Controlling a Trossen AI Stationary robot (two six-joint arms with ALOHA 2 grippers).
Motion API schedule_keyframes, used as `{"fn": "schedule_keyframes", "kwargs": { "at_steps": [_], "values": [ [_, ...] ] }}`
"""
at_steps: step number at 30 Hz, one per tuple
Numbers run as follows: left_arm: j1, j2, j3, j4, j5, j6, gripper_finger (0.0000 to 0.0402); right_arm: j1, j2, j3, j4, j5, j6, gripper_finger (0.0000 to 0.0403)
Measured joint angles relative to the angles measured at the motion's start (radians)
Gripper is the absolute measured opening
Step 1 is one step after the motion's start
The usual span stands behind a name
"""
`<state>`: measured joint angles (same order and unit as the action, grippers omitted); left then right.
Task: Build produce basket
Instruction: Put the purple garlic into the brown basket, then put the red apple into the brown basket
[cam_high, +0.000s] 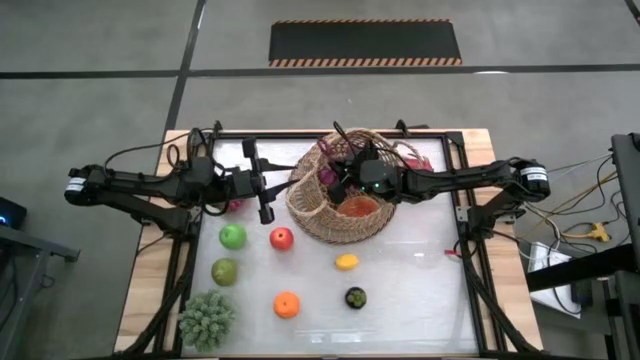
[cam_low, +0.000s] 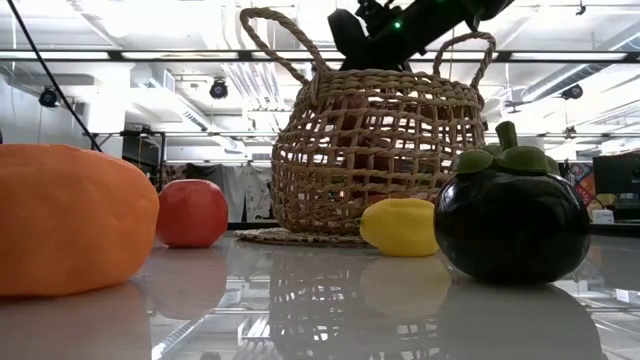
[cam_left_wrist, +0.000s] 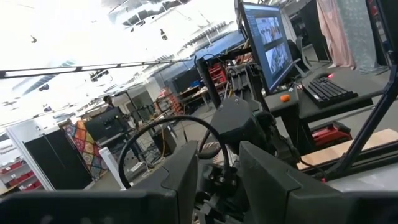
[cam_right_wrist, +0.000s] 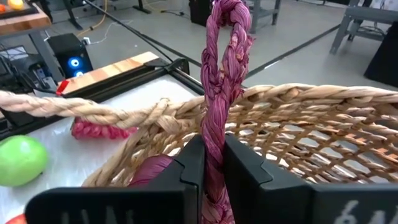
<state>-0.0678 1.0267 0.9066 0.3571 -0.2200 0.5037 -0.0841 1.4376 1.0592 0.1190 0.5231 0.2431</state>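
Observation:
The tan wicker basket (cam_high: 345, 200) stands on its base near the table's far middle; the low view shows its wall (cam_low: 375, 150). My right gripper (cam_high: 340, 185) reaches into it from the right and is shut on a purple twisted stalk (cam_right_wrist: 224, 74). A purple rounded piece (cam_right_wrist: 152, 171) and a red-orange piece (cam_high: 358, 207) lie inside. My left gripper (cam_high: 266, 205) waits open just left of the basket and holds nothing. On the table lie a green apple (cam_high: 232, 236), red apple (cam_high: 281, 238), lemon (cam_high: 346, 262) and orange (cam_high: 287, 304). My right gripper pinches the purple twisted stalk at its lower part (cam_right_wrist: 214, 146) between its two fingers (cam_right_wrist: 186, 171), inside the basket's rim. The stalk runs on past the fingertips and ends in a loop (cam_right_wrist: 229, 22) above the rim. What its lower end joins is hidden by the fingers.
A greenish pear-like fruit (cam_high: 224, 271), a dark round mangosteen-like fruit (cam_high: 355, 297) and a spiky green bunch (cam_high: 207, 318) lie toward the near edge. A pink piece (cam_high: 235, 205) rests by the left arm. A black frame (cam_high: 462, 200) borders the work surface.

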Motion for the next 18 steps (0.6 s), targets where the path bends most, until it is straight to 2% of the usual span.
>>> {"fn": "schedule_keyframes", "kwargs": {
  "at_steps": [5,13,18],
  "values": [
    [0.0,0.0,0.0,0.002,0.0,0.0,0.0102,0.0,0.0,0.0,-0.017,-0.008,0.0,0.0058],
    [0.0,0.0,0.0,0.002,0.0,0.0,0.0102,0.0,-0.001,0.0,-0.018,-0.008,-0.011,0.0137],
    [0.0,0.0,-0.001,0.002,0.0,0.0,0.0102,0.0,-0.011,0.0,-0.022,-0.008,-0.03,0.0171]
  ]
}}
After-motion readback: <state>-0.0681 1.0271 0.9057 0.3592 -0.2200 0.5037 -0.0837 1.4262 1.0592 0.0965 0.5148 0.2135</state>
